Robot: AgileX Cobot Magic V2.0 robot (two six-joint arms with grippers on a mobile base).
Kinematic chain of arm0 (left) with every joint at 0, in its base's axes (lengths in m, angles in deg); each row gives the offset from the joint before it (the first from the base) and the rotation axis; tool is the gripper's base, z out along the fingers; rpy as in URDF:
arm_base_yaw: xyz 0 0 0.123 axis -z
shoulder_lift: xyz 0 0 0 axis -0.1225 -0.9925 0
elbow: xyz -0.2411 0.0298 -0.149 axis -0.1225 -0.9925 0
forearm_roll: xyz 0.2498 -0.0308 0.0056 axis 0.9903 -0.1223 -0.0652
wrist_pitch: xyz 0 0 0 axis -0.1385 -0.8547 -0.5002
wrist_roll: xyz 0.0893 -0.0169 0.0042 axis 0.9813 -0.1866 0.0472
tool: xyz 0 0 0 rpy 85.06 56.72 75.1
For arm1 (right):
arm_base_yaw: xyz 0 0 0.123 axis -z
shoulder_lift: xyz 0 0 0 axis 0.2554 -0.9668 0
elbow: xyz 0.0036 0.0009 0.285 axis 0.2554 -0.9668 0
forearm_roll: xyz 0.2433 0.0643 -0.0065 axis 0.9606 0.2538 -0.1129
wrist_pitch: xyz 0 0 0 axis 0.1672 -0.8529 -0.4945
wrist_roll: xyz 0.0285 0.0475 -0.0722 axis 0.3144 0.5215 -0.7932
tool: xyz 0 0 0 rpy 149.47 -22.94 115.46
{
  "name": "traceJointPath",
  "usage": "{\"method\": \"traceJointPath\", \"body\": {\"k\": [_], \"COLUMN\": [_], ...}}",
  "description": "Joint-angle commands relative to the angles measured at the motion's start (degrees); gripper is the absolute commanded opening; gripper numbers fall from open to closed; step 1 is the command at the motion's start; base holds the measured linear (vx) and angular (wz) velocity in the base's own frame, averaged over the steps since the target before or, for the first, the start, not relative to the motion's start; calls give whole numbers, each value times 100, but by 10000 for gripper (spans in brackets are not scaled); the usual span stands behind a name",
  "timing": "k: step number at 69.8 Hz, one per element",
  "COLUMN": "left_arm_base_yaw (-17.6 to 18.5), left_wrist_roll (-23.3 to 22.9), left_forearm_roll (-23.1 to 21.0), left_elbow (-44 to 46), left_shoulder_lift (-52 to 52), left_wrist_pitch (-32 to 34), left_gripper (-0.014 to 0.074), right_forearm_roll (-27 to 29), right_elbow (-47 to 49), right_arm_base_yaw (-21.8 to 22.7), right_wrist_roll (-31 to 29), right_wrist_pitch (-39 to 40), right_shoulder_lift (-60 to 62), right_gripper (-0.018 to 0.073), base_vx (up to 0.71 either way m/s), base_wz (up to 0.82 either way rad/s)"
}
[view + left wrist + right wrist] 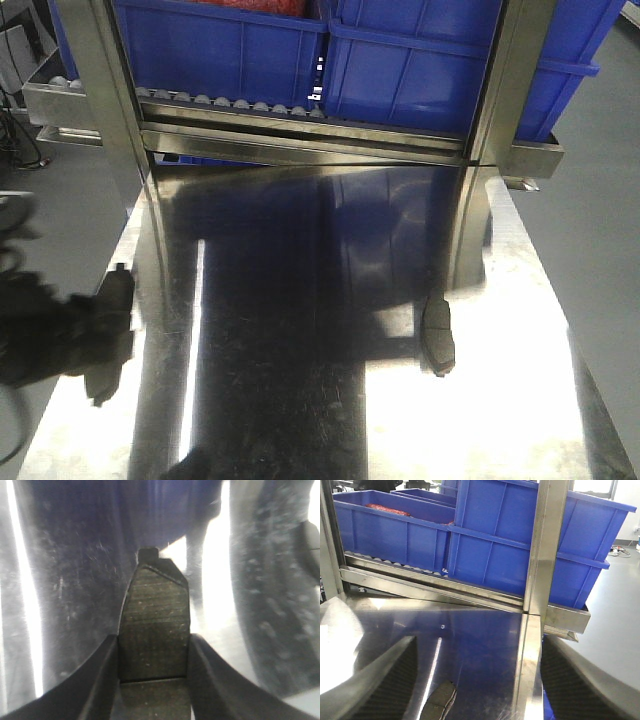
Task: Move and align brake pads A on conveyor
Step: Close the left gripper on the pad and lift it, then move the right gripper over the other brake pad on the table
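Steel tabletop [500,400] — left jaws snug on edges of brake pad [154,625], right jaws wide.

An industrial workshop or factory floor: blue plastic bins [430,70] sit on a steel roller rack [230,103] behind a shiny stainless bench [500,400], over plain grey floor [600,230].

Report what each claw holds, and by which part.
Left claw clamps a brake pad by its two long edges, beside the cross groove. Right claw is open, holding nothing; a second brake pad lies loose below it.
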Motion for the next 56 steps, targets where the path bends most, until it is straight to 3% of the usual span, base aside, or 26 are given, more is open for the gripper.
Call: {"method": "traceJointPath", "body": {"k": [1,27,36,56], "left_arm_base_yaw": [35,35,35,35], "left_wrist_roll": [191,1256,1538,1547], "left_forearm_roll": [14,-27,-35,-35], "left_elbow": [-140,-973,-1025,-1025], "left_shoulder_lift": [1021,4147,4459,4454], "left_wrist_pitch": [269,179,-24,-65], "left_gripper": [-6,-6,-6,-6], "right_forearm_roll": [-39,-39,-39,-39], "right_elbow": [142,142,142,142], "right_arm_base_yaw": [2,2,2,2], "right_wrist_roll": [-58,-58,-58,-58], "right_wrist_pitch": [443,443,443,443], "right_shoulder_lift": [-69,-69,-69,-69], "right_gripper": [508,508,508,508], "base_vx": [0,0,0,0], "base_wz": [0,0,0,0]}}
